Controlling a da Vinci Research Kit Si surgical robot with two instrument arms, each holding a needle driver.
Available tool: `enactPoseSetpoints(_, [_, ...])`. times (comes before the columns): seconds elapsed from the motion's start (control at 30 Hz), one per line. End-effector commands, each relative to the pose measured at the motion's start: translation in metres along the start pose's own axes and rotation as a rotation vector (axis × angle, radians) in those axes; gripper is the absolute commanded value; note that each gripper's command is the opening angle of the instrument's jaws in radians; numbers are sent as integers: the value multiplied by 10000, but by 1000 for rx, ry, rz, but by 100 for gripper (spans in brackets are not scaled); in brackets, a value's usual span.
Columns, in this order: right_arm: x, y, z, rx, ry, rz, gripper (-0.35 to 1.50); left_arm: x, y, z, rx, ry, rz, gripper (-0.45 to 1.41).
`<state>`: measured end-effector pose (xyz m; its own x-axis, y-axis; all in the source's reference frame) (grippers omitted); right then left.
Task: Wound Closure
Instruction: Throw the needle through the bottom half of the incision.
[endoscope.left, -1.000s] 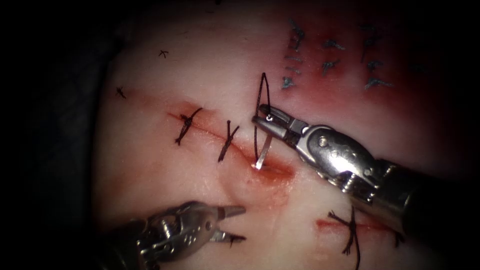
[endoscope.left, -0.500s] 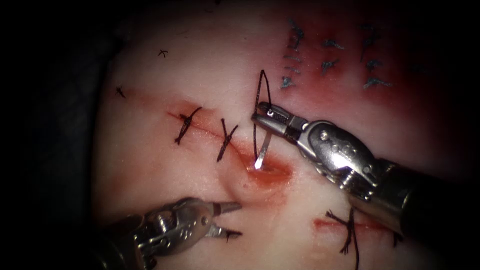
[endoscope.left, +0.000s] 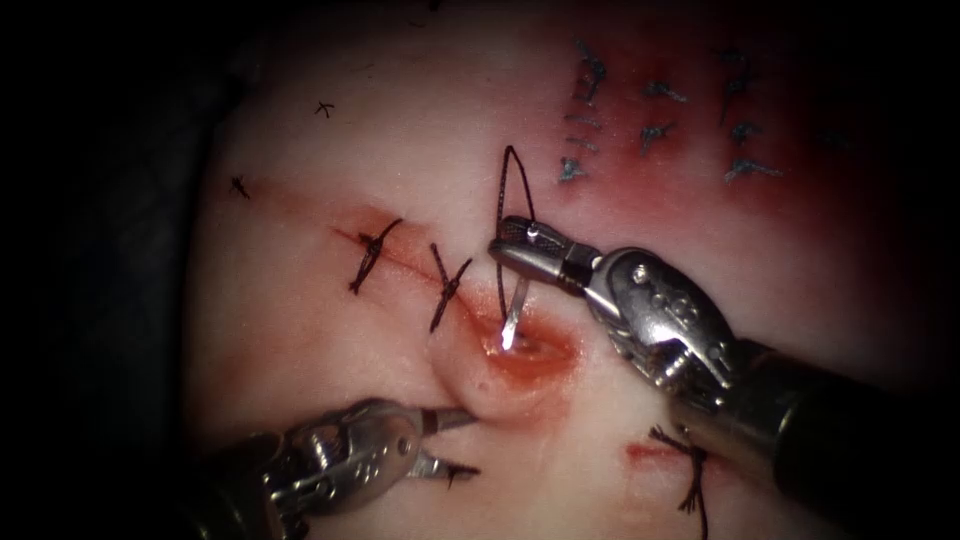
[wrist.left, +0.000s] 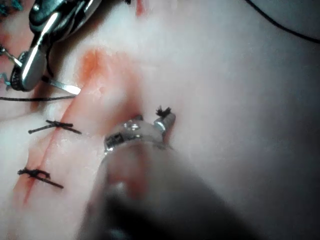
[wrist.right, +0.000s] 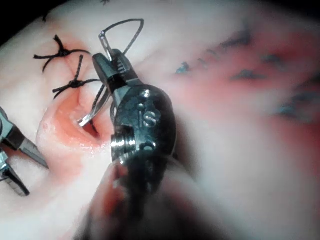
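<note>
The right tool (endoscope.left: 505, 244) is shut on the curved needle (endoscope.left: 517, 300) near its rear end. The needle points down, its bright tip (endoscope.left: 508, 341) touching the open part of the cut (endoscope.left: 530, 350) in red fluid; I cannot tell whether it has entered. Black thread (endoscope.left: 512, 185) loops up from the jaws. The left tool (endoscope.left: 455, 440) is open and holds nothing; its upper jaw presses the tissue on the cut's left side into a ridge (endoscope.left: 470, 385). The right wrist view shows the right tool (wrist.right: 107, 60) and needle (wrist.right: 95, 111). The left wrist view shows the left tool (wrist.left: 145, 131).
Two tied stitches (endoscope.left: 370, 252) (endoscope.left: 448, 285) close the cut up and left of the needle. Another stitch (endoscope.left: 690, 470) lies under the right tool's shaft. A cut thread end (endoscope.left: 458, 472) sits by the left tool's lower jaw. Blue marks (endoscope.left: 655, 120) dot the tissue behind.
The right tool moved left and down, keeping the needle tip at the open cut. The left tool stayed about where it was, while the tissue rose into a higher ridge beside the tip.
</note>
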<state>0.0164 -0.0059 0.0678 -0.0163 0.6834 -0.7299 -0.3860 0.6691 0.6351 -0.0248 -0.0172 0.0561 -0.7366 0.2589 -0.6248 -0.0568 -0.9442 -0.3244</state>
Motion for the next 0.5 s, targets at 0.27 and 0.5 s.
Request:
enactPoseSetpoints(0.27, [-22,-17,13,18,-29,100,-35,1,-13,-2,-5,-1,-3,32])
enactPoseSetpoints(0.5, [-27,-28,12,-8,-75,173,-35,1,-14,-3,-4,-3,-5,32])
